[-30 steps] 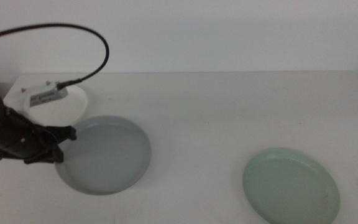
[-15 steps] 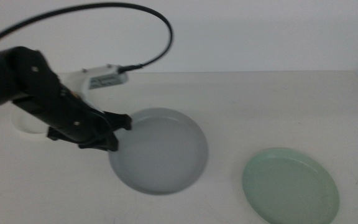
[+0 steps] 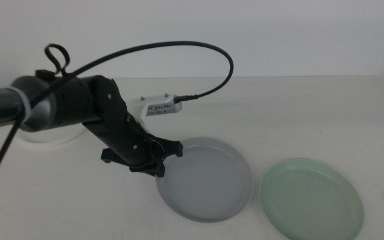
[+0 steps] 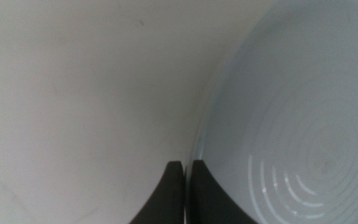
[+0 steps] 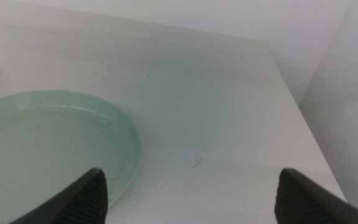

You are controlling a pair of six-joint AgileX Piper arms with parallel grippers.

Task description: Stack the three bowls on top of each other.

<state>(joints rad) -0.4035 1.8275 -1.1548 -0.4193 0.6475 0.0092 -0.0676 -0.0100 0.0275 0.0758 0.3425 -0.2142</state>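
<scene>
My left gripper (image 3: pixel 163 157) is shut on the left rim of the blue-grey bowl (image 3: pixel 209 179) and holds it near the table's middle, close to the left of the pale mint green bowl (image 3: pixel 311 198). In the left wrist view the jaws (image 4: pixel 186 174) pinch the blue-grey bowl's (image 4: pixel 291 106) rim. The white bowl (image 3: pixel 42 140) sits at the far left, mostly hidden behind the arm. My right gripper (image 5: pixel 194 199) is open and empty; it is out of the middle view and hangs just beside the mint bowl (image 5: pixel 42 143).
A black cable (image 3: pixel 179 48) loops above the left arm, and a white wrist camera box (image 3: pixel 160 105) sits on it. The table's right edge (image 5: pixel 291 93) runs close beyond the mint bowl. A white wall stands behind the table.
My left gripper has carried the blue-grey bowl to the right, from beside the white bowl to the table's middle, close to the mint bowl. The mint bowl has not moved.
</scene>
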